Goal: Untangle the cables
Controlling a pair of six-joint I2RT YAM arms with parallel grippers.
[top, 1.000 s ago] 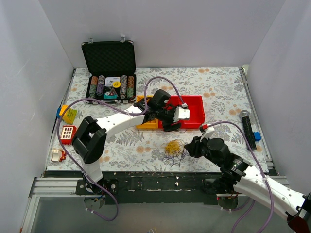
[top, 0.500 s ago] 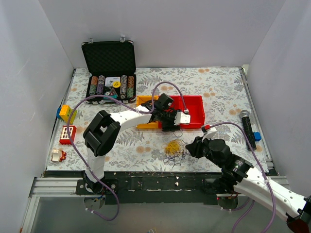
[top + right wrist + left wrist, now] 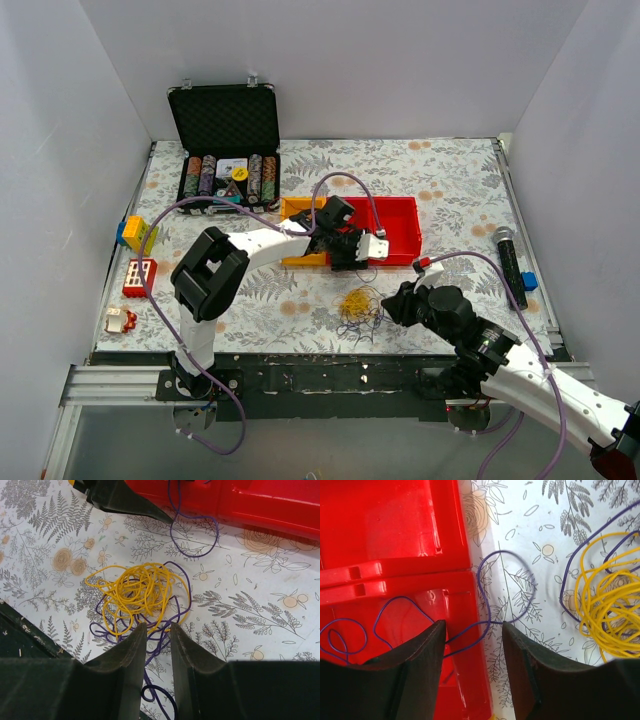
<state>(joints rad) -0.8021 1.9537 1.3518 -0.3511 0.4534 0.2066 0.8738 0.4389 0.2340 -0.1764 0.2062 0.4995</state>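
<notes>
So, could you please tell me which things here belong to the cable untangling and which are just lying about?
Job in hand: yellow cable, purple cable, left claw, right claw.

Lying about: red bin (the purple cable trails into it), yellow bin, poker chip case, microphone, toy blocks.

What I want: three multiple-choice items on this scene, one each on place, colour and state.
1. Relative to the red bin, the yellow coil lies: A inside it; B on the table, outside it; C in the black case.
2. The cable crossing the bin's edge is: A purple; B green; C white.
3. The left claw is: A shut on the coil; B open; C out of view.
Key: B, the coil rests on the patterned table; A, the cable over the rim is purple; B, its jaws stand apart.
</notes>
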